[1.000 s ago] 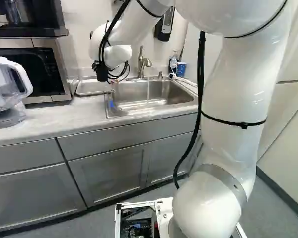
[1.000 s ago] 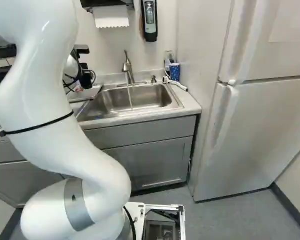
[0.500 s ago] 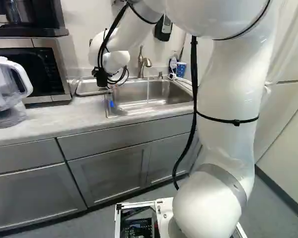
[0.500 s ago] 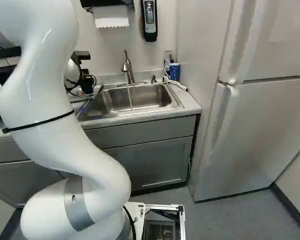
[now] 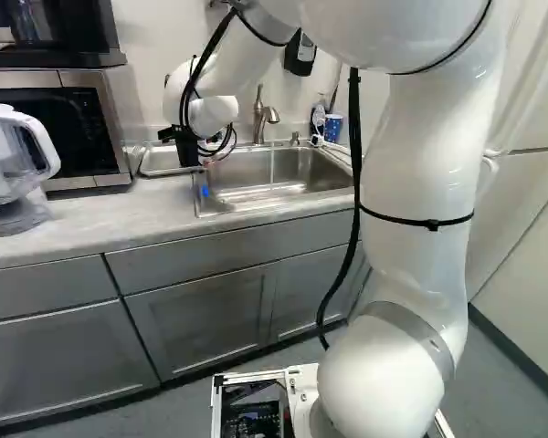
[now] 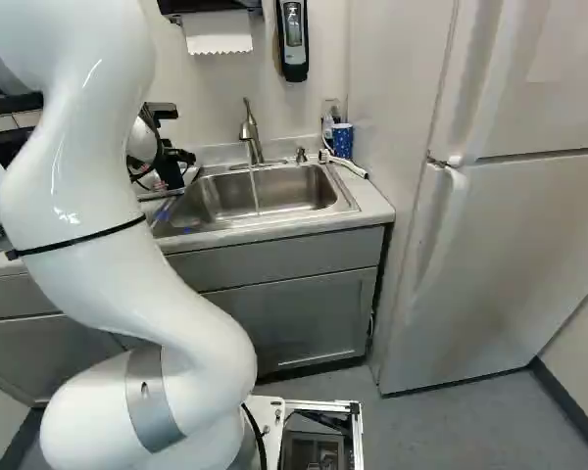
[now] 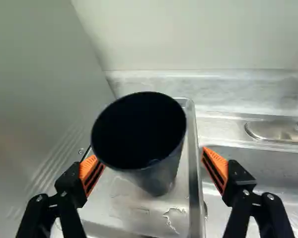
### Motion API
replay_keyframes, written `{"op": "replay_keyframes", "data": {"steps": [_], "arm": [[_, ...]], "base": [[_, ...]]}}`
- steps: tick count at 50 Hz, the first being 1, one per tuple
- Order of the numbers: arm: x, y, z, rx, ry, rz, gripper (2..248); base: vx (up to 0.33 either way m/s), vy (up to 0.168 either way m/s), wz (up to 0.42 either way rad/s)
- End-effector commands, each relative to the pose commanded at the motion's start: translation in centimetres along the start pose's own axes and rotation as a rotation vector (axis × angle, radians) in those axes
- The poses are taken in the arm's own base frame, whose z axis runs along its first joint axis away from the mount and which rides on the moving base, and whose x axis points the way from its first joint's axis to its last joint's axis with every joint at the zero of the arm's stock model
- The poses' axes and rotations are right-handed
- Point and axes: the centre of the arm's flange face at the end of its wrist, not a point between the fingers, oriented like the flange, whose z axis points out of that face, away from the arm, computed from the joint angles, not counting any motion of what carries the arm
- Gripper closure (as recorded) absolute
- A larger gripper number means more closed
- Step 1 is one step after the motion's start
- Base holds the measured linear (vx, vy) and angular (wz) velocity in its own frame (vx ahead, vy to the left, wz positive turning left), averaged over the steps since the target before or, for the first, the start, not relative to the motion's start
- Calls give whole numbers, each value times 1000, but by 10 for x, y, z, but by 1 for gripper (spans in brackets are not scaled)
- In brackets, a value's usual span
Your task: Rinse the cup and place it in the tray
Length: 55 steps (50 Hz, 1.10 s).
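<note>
The cup [image 7: 141, 134] stands in the tray [image 7: 193, 158] ahead of you, between the fingers [image 7: 217, 166] of your gripper [image 5: 188, 153] — they are spread wide, not gripping it. Taking twelve as straight ahead of the gripper, the microwave's side [image 7: 49, 114] rises at ten, the sink [image 7: 268, 173] lies at three, and the faucet [image 6: 250, 129] stands at two, running. Your cup is upright, its long axis vertical — mouth up, narrower base down.
</note>
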Motion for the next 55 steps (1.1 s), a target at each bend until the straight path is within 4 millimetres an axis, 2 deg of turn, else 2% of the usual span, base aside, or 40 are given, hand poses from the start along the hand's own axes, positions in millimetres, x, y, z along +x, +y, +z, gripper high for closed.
{"op": "replay_keyframes", "data": {"steps": [1, 2, 14, 55], "arm": [[0, 0, 0, 0, 0, 0, 21], [0, 0, 0, 0, 0, 0, 3], [4, 0, -3, 1, 8, 1, 3], [40, 0, -34, 8, 87, 9, 3]], "base": [[0, 0, 0], [0, 0, 0], [0, 0, 0], [0, 0, 0]]}}
